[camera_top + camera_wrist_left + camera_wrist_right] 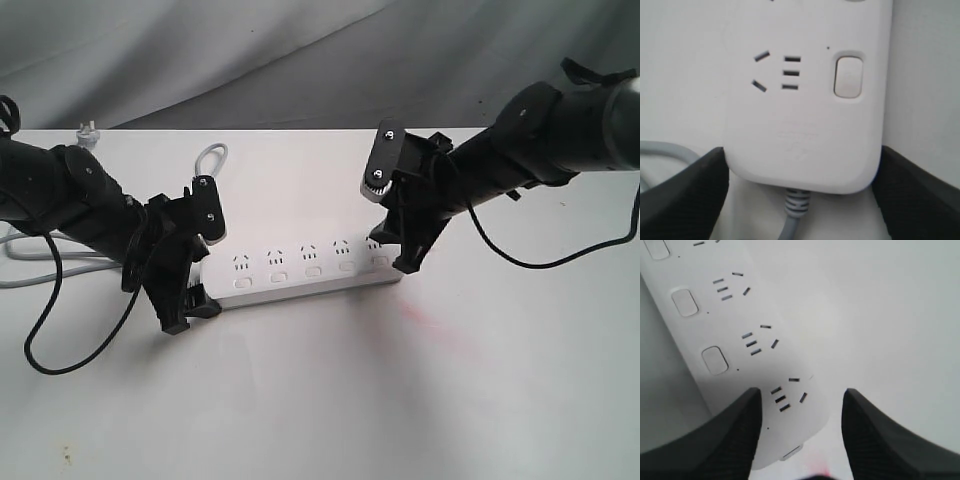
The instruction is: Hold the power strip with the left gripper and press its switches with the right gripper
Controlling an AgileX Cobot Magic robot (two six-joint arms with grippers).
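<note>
The white power strip lies across the table's middle, its five sockets in a row with a small switch below each. My left gripper is shut on the strip's cord end. In the left wrist view both black fingers press the strip at its sides, beside one switch. My right gripper hangs open over the far end. There one finger is just above the strip where the last switch lies hidden, and the other is off its edge. Further switches show along the strip.
The grey cord loops behind the strip and runs off to the left, ending in a plug at the table's back edge. A loose black cable hangs from the left arm. A faint pink stain marks the white table.
</note>
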